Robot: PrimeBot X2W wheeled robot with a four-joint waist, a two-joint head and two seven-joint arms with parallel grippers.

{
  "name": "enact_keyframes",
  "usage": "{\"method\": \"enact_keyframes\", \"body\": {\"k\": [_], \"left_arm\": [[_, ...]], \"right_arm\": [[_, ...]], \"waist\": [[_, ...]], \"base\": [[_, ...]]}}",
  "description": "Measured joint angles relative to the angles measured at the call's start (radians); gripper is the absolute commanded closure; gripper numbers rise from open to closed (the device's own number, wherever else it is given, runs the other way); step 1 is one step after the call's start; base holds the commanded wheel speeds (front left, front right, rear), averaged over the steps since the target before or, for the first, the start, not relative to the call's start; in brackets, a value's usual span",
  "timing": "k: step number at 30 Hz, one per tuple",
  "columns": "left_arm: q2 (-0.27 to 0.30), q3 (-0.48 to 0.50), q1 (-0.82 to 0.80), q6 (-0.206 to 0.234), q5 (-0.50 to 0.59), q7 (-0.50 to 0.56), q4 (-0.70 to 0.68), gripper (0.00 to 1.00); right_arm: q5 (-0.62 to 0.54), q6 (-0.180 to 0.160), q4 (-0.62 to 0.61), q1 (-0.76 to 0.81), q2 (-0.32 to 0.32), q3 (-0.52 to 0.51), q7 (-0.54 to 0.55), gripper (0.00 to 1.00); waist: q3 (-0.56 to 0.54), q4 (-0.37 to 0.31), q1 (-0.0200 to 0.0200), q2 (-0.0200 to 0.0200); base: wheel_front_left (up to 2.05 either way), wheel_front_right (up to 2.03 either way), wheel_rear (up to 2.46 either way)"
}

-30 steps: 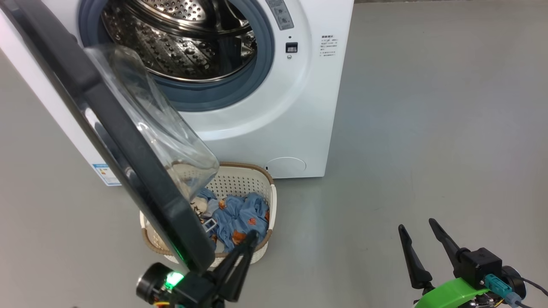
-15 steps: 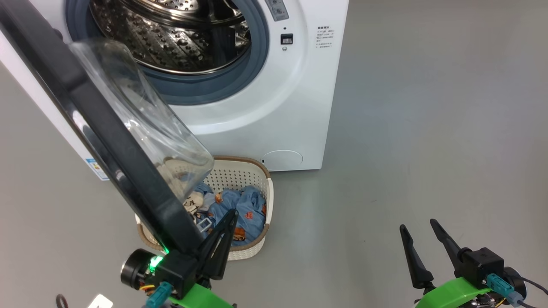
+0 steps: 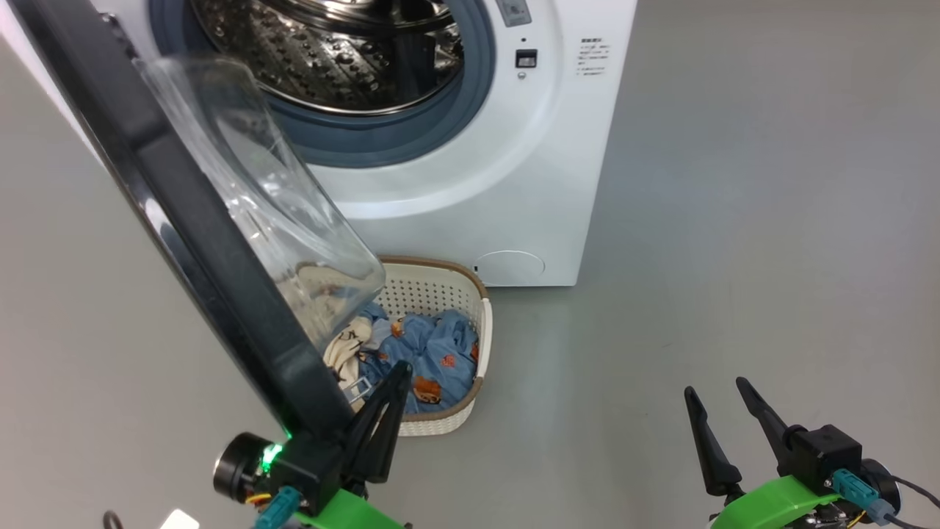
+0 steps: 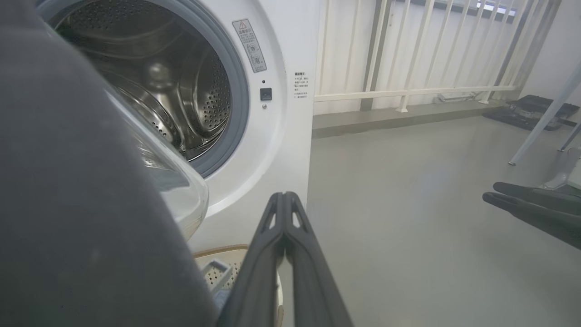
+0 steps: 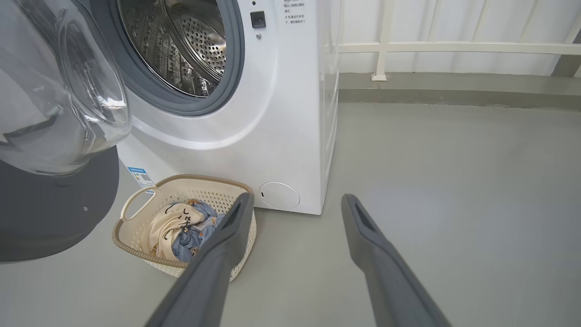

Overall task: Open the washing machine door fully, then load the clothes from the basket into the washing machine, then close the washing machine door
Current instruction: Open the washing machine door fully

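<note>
The white washing machine [image 3: 507, 184] stands at the top, its steel drum bare behind the grey-blue gasket. Its door [image 3: 183, 220] hangs open toward me, black rim and clear glass bowl crossing the left of the head view. Under the door's lower edge sits the cream basket [image 3: 470, 294] [image 5: 136, 213] holding the clothes: a light blue bear-print garment [image 3: 433, 353] and a cream one [image 5: 168, 222]. My left gripper [image 3: 400, 371] [image 4: 283, 197] is shut and empty, its tips beside the door's lower rim and over the basket. My right gripper [image 3: 716, 389] [image 5: 295, 200] stands open low at the right, over bare floor.
Grey floor [image 3: 734, 220] spreads wide to the right of the machine. A white railing [image 4: 408, 91] runs along the wall behind. Dark flat gear [image 4: 531, 109] and a slanted white pole [image 4: 544, 122] stand at the far right of the left wrist view.
The head camera has shifted, so the whole picture slid. My left gripper has drawn back from over the basket toward the door's lower rim. The right gripper has not moved.
</note>
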Motion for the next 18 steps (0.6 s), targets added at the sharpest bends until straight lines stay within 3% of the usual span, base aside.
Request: {"method": "enact_keyframes", "body": {"k": [18], "left_arm": [[0.006,0.040,0.107,0.046,0.000,0.000,-0.074,1.00]], "right_arm": [[0.009,0.000,0.005,-0.012,0.001,0.000,0.000,0.00]], "waist": [[-0.011,0.085,0.0000,0.0000]], "base": [[0.00,0.00,0.00]]}}
